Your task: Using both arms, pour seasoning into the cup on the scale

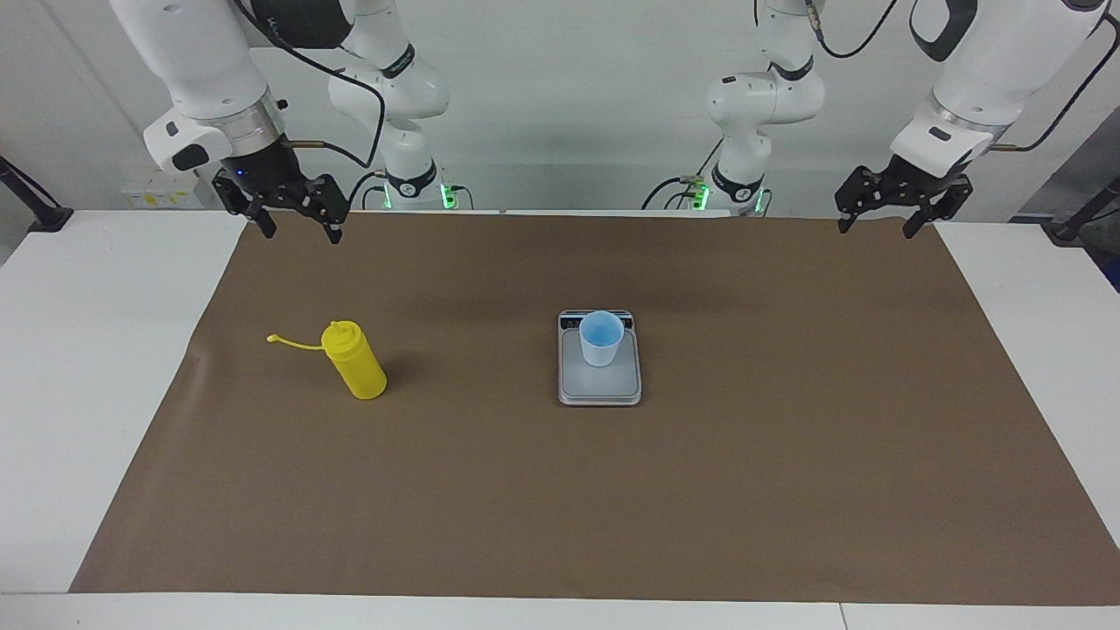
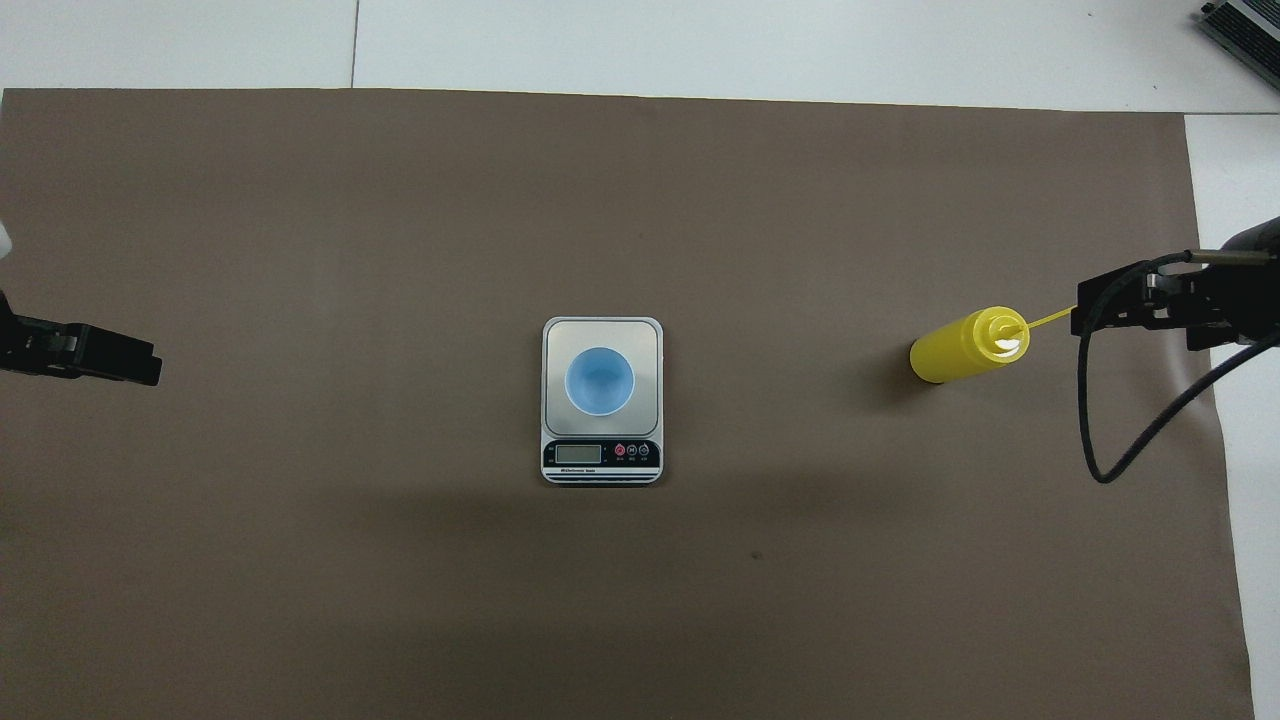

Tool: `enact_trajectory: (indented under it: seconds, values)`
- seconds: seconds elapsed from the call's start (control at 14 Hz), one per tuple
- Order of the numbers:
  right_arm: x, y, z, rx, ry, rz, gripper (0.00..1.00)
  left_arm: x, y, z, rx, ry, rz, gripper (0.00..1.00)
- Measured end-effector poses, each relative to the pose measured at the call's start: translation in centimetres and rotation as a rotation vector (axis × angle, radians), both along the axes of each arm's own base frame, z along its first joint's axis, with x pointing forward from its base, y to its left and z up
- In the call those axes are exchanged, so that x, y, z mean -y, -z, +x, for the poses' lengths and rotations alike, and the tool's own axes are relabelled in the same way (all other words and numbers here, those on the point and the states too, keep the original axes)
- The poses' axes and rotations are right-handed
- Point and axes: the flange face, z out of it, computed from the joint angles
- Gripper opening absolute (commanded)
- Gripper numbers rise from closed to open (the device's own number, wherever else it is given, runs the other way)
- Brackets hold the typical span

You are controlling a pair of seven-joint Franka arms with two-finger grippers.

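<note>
Black and empty, the right gripper [image 1: 297, 228] hung with its fingers spread over the right side of the brown mat [image 1: 560, 490]. Below it, at the right arm's end of the counter [image 1: 79, 367], the yellow seasoning [image 1: 354, 360] stood upright, strap trailing outward. Mid-mat sat the scale [image 1: 599, 385], the blue cup [image 1: 601, 339] upright on its plate. The left gripper [image 1: 877, 224] waited over the mat's left side, spread wide, holding nothing.
</note>
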Motion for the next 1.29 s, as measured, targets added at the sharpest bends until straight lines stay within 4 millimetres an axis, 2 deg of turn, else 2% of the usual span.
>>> enact_trajectory:
  seconds: [0.21,0.5,0.86,1.0,1.29]
  values:
    - [0.7,0.1,-0.1,-0.001,0.013,0.0,1.0,0.0,0.0,0.0,0.0,0.0,0.0,1.0]
    - [0.1,0.4,0.4,0.04,0.002,0.0,1.0,0.0,0.0,0.0,0.0,0.0,0.0,1.0]
    - [-0.5,1.7,0.1,0.016,-0.016,-0.03,1.0,0.0,0.0,0.0,0.0,0.0,0.0,1.0]
    - [-1.4,1.7,0.0,0.022,-0.036,-0.045,1.0,0.0,0.0,0.0,0.0,0.0,0.0,1.0]
    - [-1.5,1.6,-0.2,0.023,-0.037,-0.045,1.0,0.0,0.0,0.0,0.0,0.0,0.0,1.0]
